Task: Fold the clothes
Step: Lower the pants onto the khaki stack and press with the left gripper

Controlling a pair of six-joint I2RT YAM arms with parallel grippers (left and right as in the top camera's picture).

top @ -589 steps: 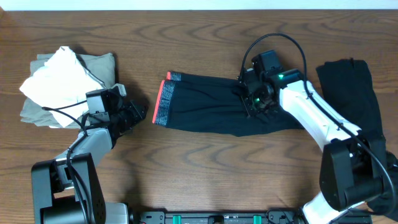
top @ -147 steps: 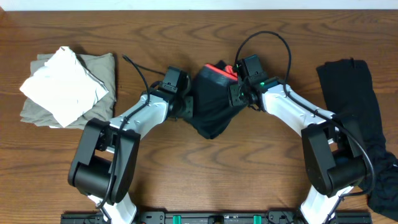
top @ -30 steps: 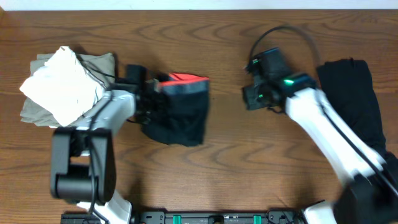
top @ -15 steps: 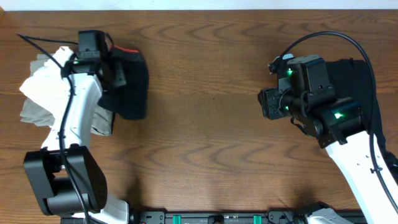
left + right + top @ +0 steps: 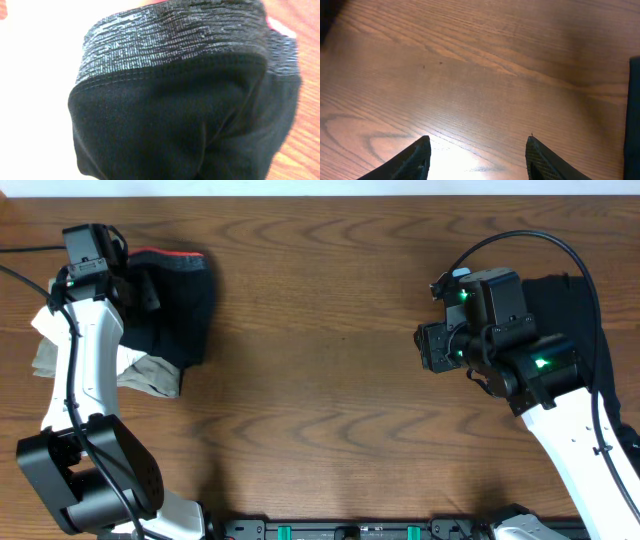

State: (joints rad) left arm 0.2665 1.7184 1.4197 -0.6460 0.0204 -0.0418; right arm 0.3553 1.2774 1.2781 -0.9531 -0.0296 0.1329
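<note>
Pants, overhead: folded black pants [image 5: 185, 305] at the far-left corner of the table [image 5: 320, 380], held up partly over a light pile [image 5: 55, 350].
Left gripper, overhead: left gripper [image 5: 140, 288] clamped on the pants' left side.
Right gripper, overhead: right gripper [image 5: 428, 348] near the right edge beside the plain black piece [image 5: 565, 305], well apart from the pants.
Left wrist: flecked waistband [image 5: 170, 30] and black cloth fill the view.
Right wrist: fingers [image 5: 417, 160] spread wide above bare wood.

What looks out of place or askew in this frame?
The folded black pants, held up by the left gripper, overhang the right side of the white and khaki pile rather than sitting squared on it. Nothing looks spilled or damaged.
</note>
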